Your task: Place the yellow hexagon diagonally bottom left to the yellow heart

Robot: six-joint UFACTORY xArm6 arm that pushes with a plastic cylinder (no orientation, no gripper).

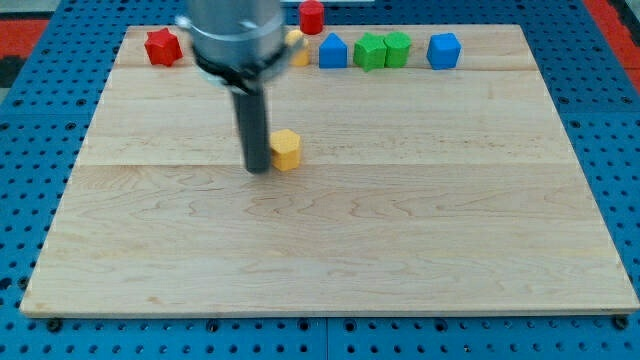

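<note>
Yellow hexagon [287,149] sits flat on the desk [330,250], compact with no clear long axis, touching my tip [258,168] at its left. No pincer shows; heart [297,48] mostly hidden.

**Surfaces and finishes**

The bench [400,240] is pale wood, smooth and matt, with faint grain and plank seams. Around it lies blue perforated board [30,150]. The yellow hexagon [287,149] looks smooth and painted. My tip [258,169] ends a dark, matt rod.
</note>
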